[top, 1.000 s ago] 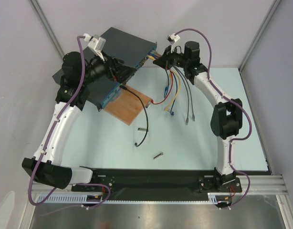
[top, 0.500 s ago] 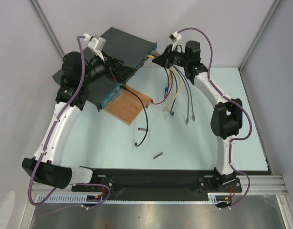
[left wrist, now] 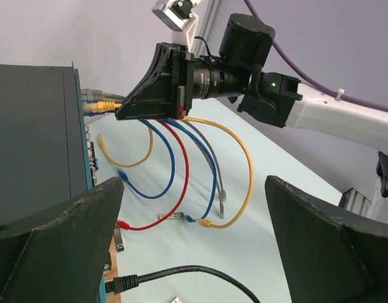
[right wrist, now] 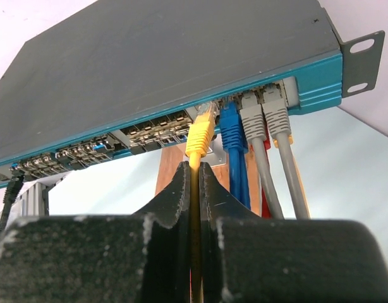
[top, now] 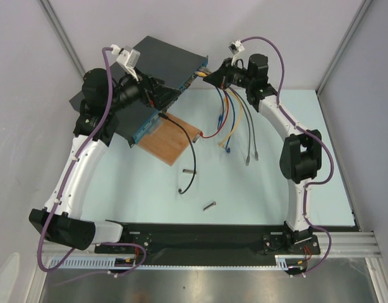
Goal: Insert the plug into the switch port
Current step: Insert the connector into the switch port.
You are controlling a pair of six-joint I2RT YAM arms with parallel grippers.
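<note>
The switch (top: 162, 63) is a flat dark box at the back left, its blue front face (right wrist: 320, 79) carrying a row of ports. A yellow plug (right wrist: 200, 136) has its tip in a port, beside a blue and two grey plugs; how deep it sits I cannot tell. My right gripper (right wrist: 195, 169) is shut on the yellow cable just behind the plug, right at the switch's front (top: 210, 76). The left wrist view shows it too, pointing at the port row (left wrist: 121, 113). My left gripper (left wrist: 194, 189) hangs open by the switch's front, holding nothing.
A brown wooden board (top: 172, 142) lies under the switch's front. A black cable (top: 191, 158) runs from the switch across the mat. Blue, red, yellow and grey cables (top: 235, 126) trail from the ports. Two small metal parts (top: 210, 205) lie mid-table. Walls stand close behind.
My right wrist has turned slightly, still gripping the yellow cable. The left arm has not moved.
</note>
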